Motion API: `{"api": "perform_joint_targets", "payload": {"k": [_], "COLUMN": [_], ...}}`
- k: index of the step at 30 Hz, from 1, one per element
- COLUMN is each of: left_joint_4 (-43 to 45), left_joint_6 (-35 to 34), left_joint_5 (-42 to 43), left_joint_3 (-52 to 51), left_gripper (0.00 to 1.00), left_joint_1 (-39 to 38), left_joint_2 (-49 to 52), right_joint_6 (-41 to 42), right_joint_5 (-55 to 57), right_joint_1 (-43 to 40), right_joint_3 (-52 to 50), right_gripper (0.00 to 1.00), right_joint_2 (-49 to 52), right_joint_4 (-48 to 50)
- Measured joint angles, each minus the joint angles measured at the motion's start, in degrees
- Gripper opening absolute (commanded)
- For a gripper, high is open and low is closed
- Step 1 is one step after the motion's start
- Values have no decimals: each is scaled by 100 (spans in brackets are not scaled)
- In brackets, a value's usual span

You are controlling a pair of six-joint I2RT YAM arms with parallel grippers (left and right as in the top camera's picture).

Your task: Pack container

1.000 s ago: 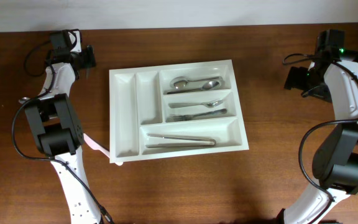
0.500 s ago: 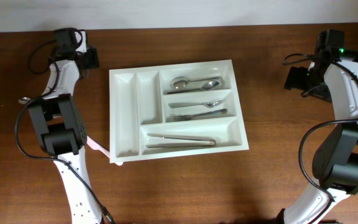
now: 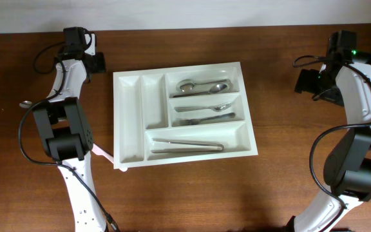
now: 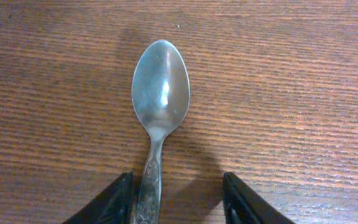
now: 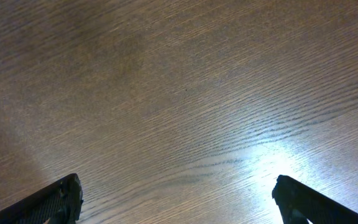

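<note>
The white container (image 3: 129,116) lies in the middle of the table in the overhead view, with two bare upright slots on its left. My left gripper (image 3: 97,62) is just off the container's far left corner. In the left wrist view its fingers (image 4: 178,205) are closing around the handle of a metal spoon (image 4: 161,84), bowl pointing away, on bare wood. The handle lies against the left finger. My right gripper (image 3: 304,82) is open and empty over bare wood far to the right, as the right wrist view (image 5: 176,199) shows.
The container's three long compartments hold cutlery: spoons (image 3: 203,86) at the top, a spoon and fork (image 3: 205,113) in the middle, long pieces (image 3: 187,145) at the bottom. A pink thing (image 3: 100,149) lies by the container's near left corner, partly under the left arm.
My left gripper has moved right, from the far left of the table towards the container's far left corner. The right arm and the container have not moved.
</note>
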Motion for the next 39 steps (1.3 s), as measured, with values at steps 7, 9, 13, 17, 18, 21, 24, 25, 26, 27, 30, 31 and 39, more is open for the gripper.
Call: {"api": "perform_joint_targets", "payload": {"k": [7, 9, 13, 17, 18, 21, 24, 25, 26, 27, 30, 31, 39], "left_joint_4": [-125, -157, -234, -308, -334, -389, -455, -476, -494, -507, -557, -570, -737], "left_joint_6": [-22, -24, -42, -44, -44, -44, -63, -61, -61, -63, -63, -63, -63], "left_joint_5": [-68, -87, -105, -118, -125, -129, -136, -140, -144, -146, -153, -155, -186], "left_joint_3": [22, 28, 31, 33, 33, 46, 48, 50, 52, 52, 63, 63, 70], "left_gripper": [41, 40, 34, 33, 33, 30, 24, 24, 23, 22, 22, 21, 19], "left_joint_1": [0, -7, -7, -7, -7, -7, -4, -4, -4, -4, -4, -4, -4], "left_joint_2": [-11, -11, -24, -42, -44, -48, -59, -63, -63, -63, -66, -70, -96], "right_joint_6": [-2, -4, -7, -4, -4, -2, -4, -4, -2, -4, -4, -4, -2], "right_joint_5": [0, 0, 0, 0, 0, 0, 0, 0, 0, -2, -2, -2, 0], "right_joint_1": [0, 0, 0, 0, 0, 0, 0, 0, 0, 0, 0, 0, 0], "right_joint_3": [0, 0, 0, 0, 0, 0, 0, 0, 0, 0, 0, 0, 0], "right_gripper": [99, 99, 99, 99, 99, 99, 99, 99, 99, 99, 99, 99, 99], "right_joint_2": [0, 0, 0, 0, 0, 0, 0, 0, 0, 0, 0, 0, 0], "right_joint_4": [2, 2, 2, 2, 2, 0, 0, 2, 0, 0, 2, 2, 2]}}
